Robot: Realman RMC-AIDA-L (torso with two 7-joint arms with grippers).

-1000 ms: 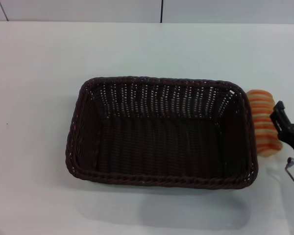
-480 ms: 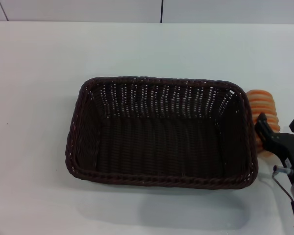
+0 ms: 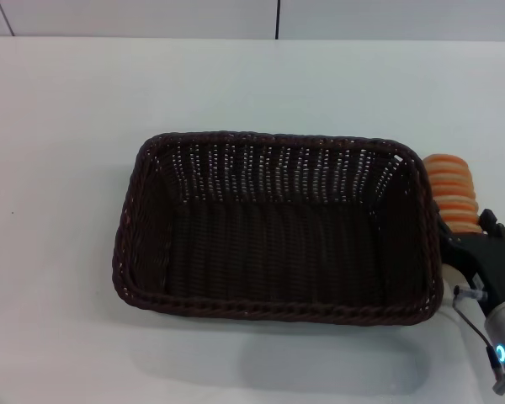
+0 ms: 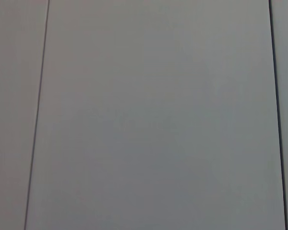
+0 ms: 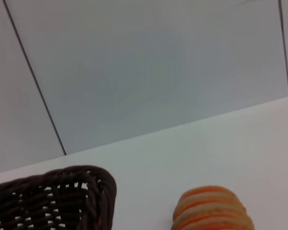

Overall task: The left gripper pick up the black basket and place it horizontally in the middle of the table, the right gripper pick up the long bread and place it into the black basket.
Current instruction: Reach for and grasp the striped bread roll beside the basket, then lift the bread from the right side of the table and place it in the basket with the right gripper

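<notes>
The black basket lies lengthwise across the middle of the white table, empty. The long bread, tan with orange stripes, lies on the table just off the basket's right end. My right gripper is at the bread's near end, open, with a finger on either side of the loaf. It hides the bread's near part. The right wrist view shows the basket's corner and the bread's end. The left gripper is out of view; its wrist view shows only a grey wall.
A grey panelled wall runs behind the table's far edge. The basket's right rim stands close beside the right gripper's inner finger. White tabletop shows left of the basket and in front of it.
My right gripper has moved left from the right edge and come in over the bread's near end, now covering more of the loaf. Basket and bread have not moved.
</notes>
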